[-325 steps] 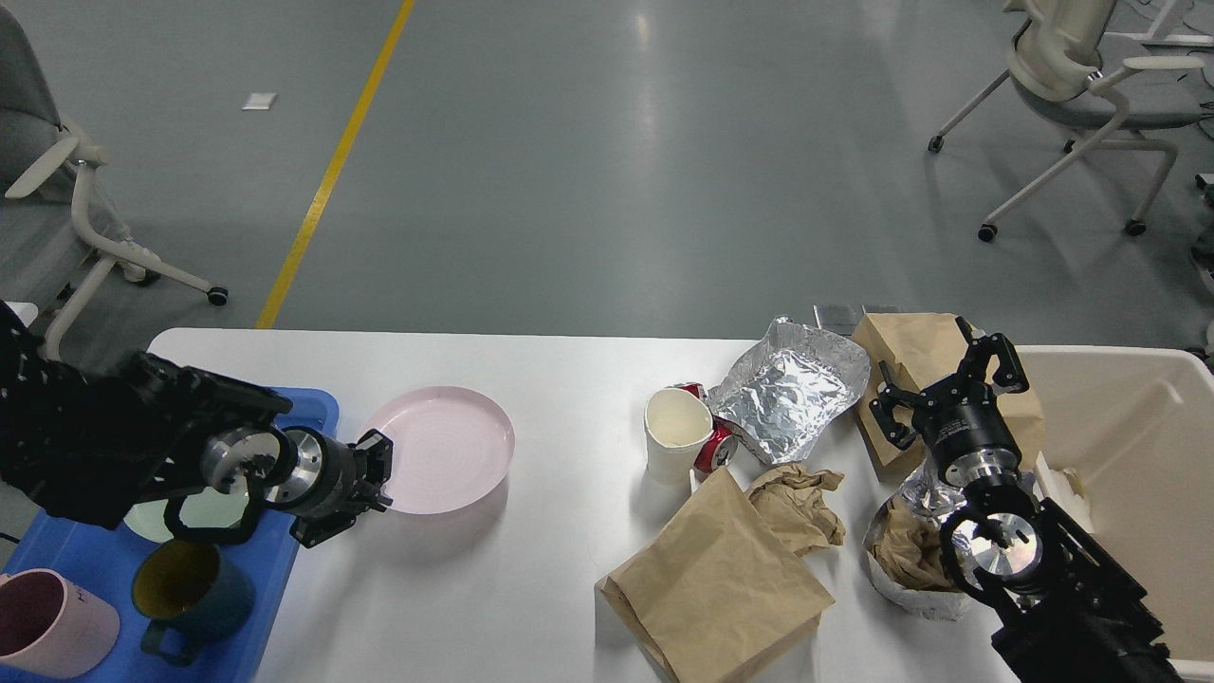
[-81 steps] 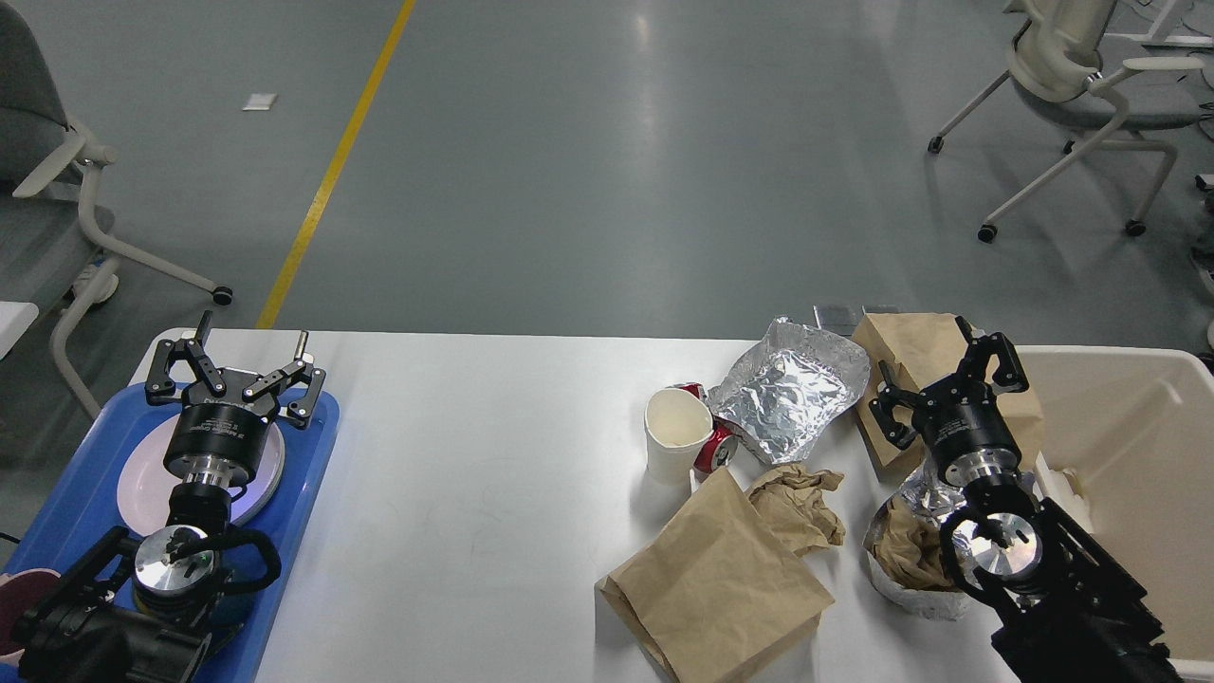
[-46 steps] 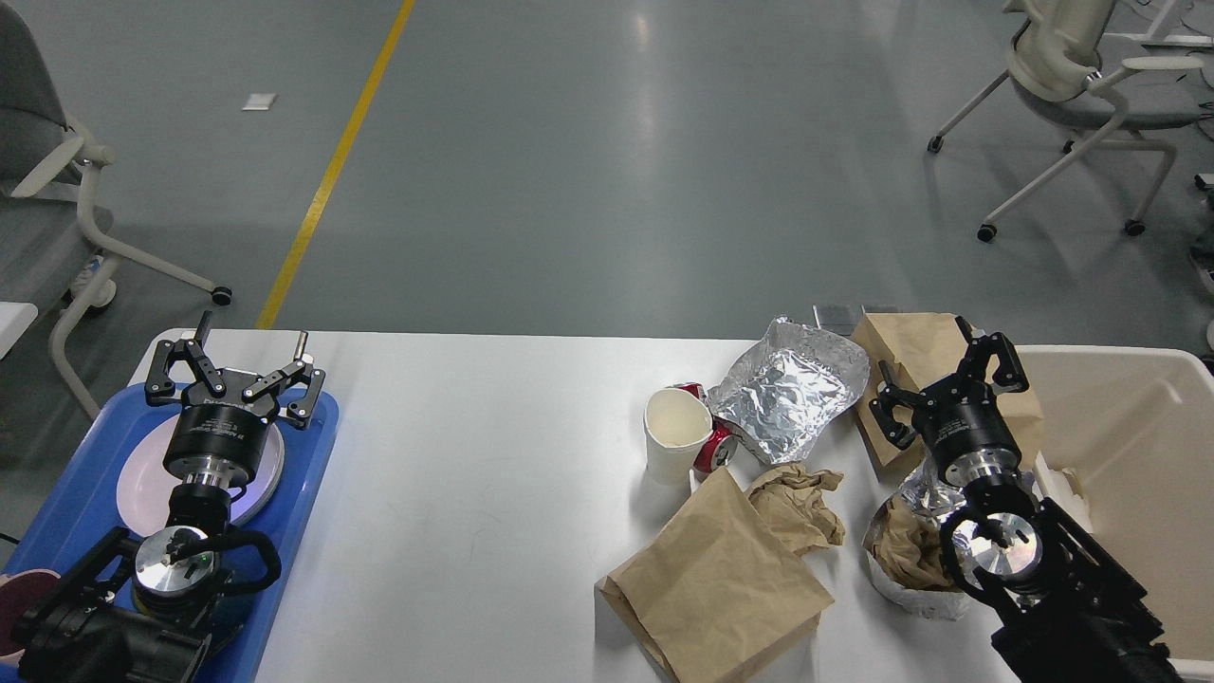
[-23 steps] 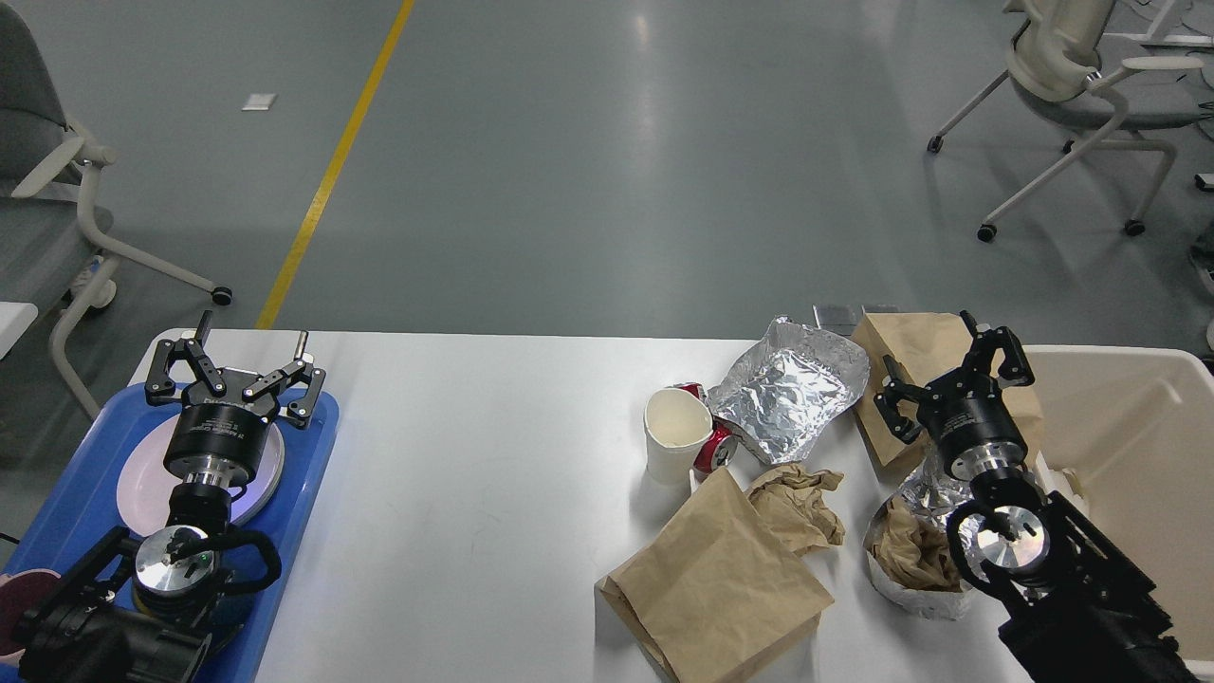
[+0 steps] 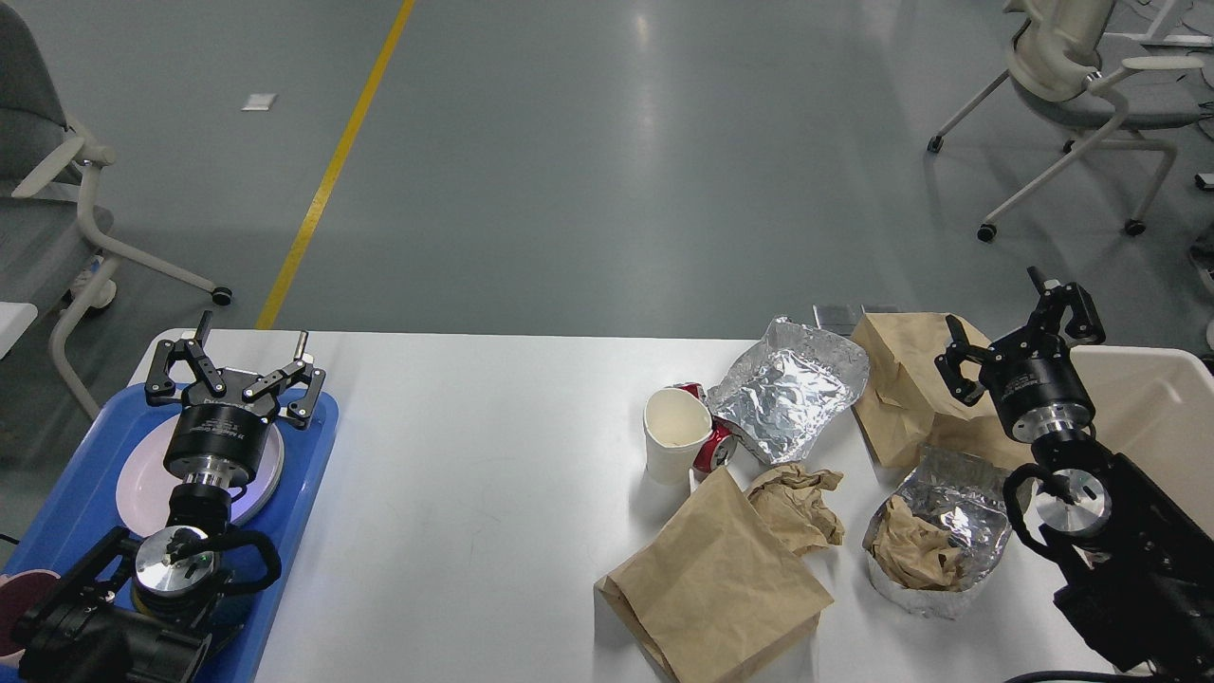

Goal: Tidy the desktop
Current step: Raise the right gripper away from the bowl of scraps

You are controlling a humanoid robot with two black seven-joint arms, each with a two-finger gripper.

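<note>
1. Mostly cleared on its left half, the desk point(image 5: 474, 455) fills the lower frame, and litter crowds only its right side, from about 3 to 5 o'clock.
2. At its centre-right stand a white paper cup point(image 5: 674, 446) and a red can point(image 5: 713, 446) touching it, with a crumpled foil sheet point(image 5: 792, 387) just behind; two brown paper bags point(image 5: 721, 579) point(image 5: 906, 379), a wad of brown paper point(image 5: 797, 503) and a foil bowl point(image 5: 939, 545) stuffed with paper lie toward 4 o'clock.
3. What changed: the right gripper point(image 5: 1020, 332) has lifted away toward 2 o'clock, uncovering the foil bowl it hung over half a second ago. Its jaws are spread wide and hold nothing. I judge it is repositioning for a fresh pick, so the rubbish sorting remains undone.
4. The left gripper point(image 5: 234, 365) has not moved for nearly two seconds; jaws wide apart, empty, above the pink plate point(image 5: 142, 484) now lying in the blue tray point(image 5: 313, 474) at 9 o'clock. The dishes side looks finished.
5. The cream bin point(image 5: 1148, 398) waits at 3 o'clock.
6. Small white lettering rings the left gripper's body, probably a maker's mark, too small to read; the can's label is not legible either.
</note>
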